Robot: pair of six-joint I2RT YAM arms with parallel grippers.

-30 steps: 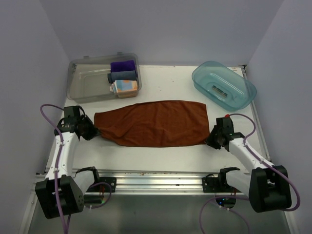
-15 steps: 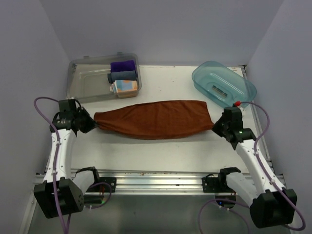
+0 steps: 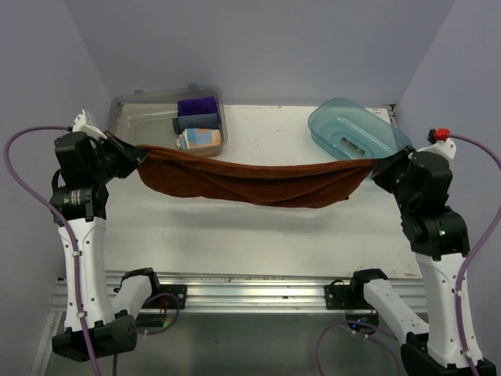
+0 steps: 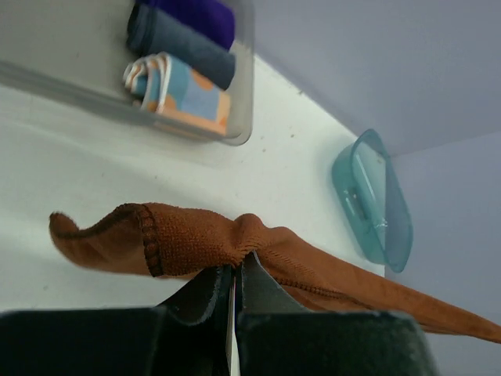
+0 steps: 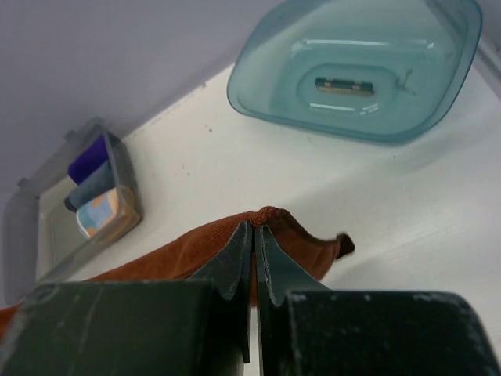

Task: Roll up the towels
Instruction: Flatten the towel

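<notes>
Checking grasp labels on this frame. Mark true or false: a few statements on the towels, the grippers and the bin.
1. The brown towel is already rolled up. False: it hangs unrolled, sagging between both grippers.
2. The left gripper is shut on one end of the brown towel. True.
3. The right gripper is open. False: it is shut on the towel's other end.
4. The patterned towel sits rolled in the clear bin. True.

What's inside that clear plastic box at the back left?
In the box, at its right end, lie three rolled cloths: a purple cloth, a grey-blue cloth and a patterned towel. The rest looks bare. The hanging brown towel hides part of its near edge.
</notes>
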